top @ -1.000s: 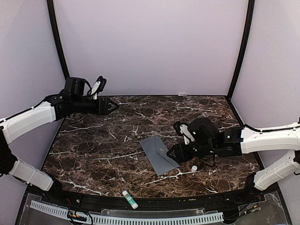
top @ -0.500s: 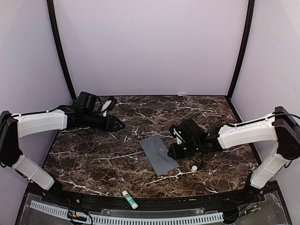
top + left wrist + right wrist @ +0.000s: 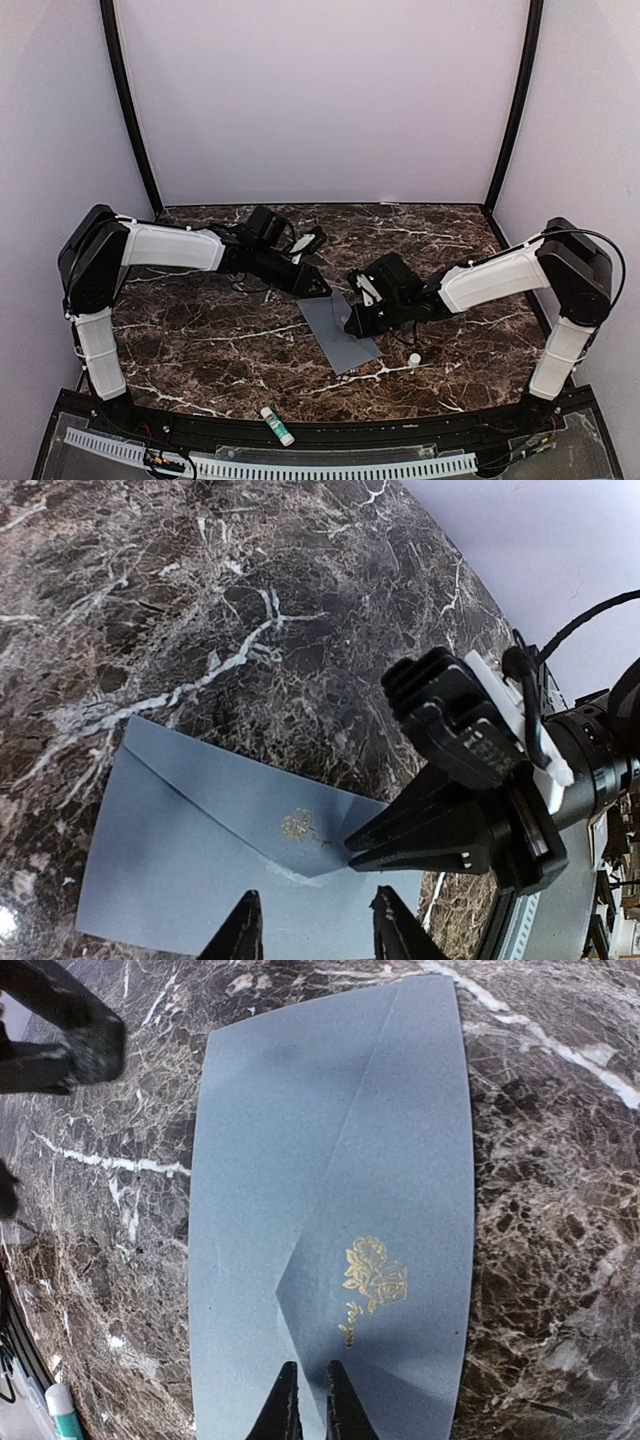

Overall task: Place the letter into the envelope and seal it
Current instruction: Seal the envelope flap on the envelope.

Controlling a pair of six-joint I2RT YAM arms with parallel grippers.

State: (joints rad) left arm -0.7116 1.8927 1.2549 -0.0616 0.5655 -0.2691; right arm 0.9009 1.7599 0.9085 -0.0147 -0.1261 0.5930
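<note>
1. Right claw (image 3: 312,1400) clenched, fingers almost together, tips down on the envelope (image 3: 330,1140) near its flap point.
2. Left claw (image 3: 315,932) released, fingers apart above the envelope's edge.
3. Envelope lies flat mid-counter (image 3: 200,340), flap folded down.

The table (image 3: 200,340) has a dark brown marble-patterned top with white veins running across it. A grey envelope (image 3: 335,335) lies flat near the middle, turned at an angle to the table's edges. Its pointed flap is folded down and has a small gold rose (image 3: 372,1275) printed by its tip. A small white cap (image 3: 414,358) sits on the marble near the envelope's right corner. A white and green glue stick (image 3: 278,425) lies on the black strip along the near edge.
</note>
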